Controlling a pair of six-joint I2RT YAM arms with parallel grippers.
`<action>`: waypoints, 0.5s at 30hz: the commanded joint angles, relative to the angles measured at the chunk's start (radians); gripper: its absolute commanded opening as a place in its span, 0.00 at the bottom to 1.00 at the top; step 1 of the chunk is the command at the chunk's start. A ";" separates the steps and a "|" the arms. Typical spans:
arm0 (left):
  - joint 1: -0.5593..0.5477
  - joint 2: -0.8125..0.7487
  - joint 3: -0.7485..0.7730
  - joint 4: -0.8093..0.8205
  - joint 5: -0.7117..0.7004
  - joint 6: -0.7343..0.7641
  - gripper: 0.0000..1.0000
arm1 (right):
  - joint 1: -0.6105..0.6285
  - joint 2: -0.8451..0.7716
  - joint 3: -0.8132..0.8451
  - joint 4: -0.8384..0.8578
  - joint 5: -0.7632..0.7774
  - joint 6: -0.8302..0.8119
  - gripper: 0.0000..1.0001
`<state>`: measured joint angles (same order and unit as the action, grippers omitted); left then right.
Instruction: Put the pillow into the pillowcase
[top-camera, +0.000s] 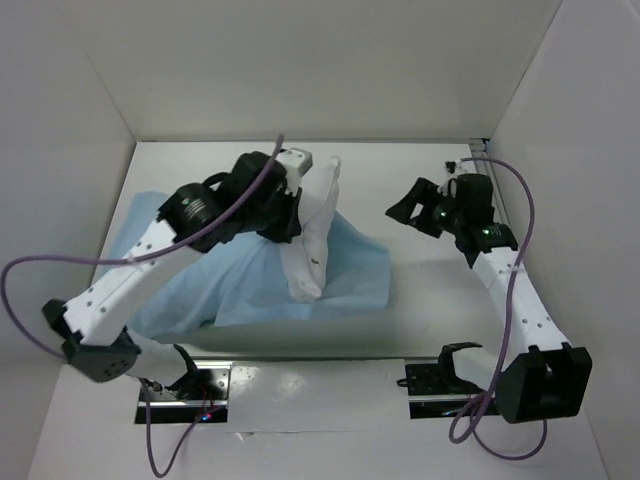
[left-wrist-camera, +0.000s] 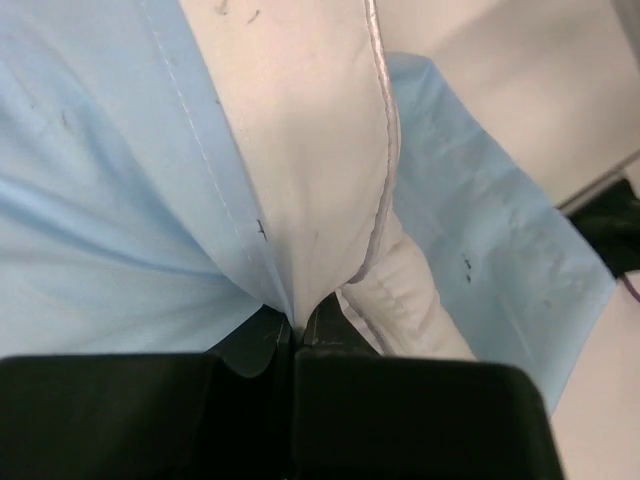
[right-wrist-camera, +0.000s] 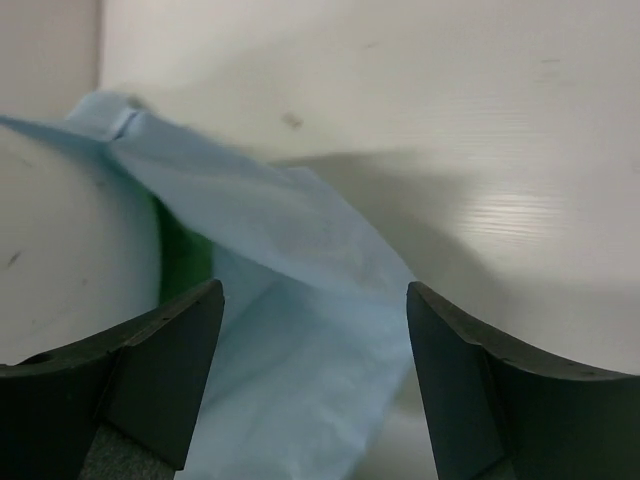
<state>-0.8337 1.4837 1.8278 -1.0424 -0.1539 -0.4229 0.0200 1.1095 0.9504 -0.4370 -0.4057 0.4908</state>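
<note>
Left gripper (left-wrist-camera: 296, 335) jaws pressed together, pinching a gathered bit of the white pillow (top-camera: 308, 255) beside its piped seam. The light blue pillowcase (top-camera: 250, 280) hem runs into the same pinch, and I cannot tell if it is caught too. In the top view the left fingertips are hidden under the wrist. The pillow stands up on edge across the pillowcase, but how far in its lower end is, if at all, is unclear. The pillowcase lies spread on the table (top-camera: 420, 290), its left part covered by the left arm. Right gripper (right-wrist-camera: 315, 300) jaws wide apart, nothing between them, hovering above the pillowcase's right edge. In the right wrist view a green strip shows between pillow and blue cloth; both are cut off by the frame.
</note>
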 joint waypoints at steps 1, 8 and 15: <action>0.004 -0.089 -0.129 0.223 0.186 -0.040 0.00 | 0.179 0.024 0.036 0.136 -0.076 0.078 0.80; 0.013 -0.175 -0.249 0.312 0.228 -0.105 0.00 | 0.521 0.105 -0.001 0.178 0.085 0.104 0.59; 0.013 -0.165 -0.222 0.323 0.232 -0.105 0.00 | 0.682 0.118 -0.082 0.218 0.200 0.215 0.56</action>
<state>-0.8227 1.3373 1.5517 -0.8680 0.0132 -0.5014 0.6506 1.2312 0.8822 -0.2920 -0.2649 0.6384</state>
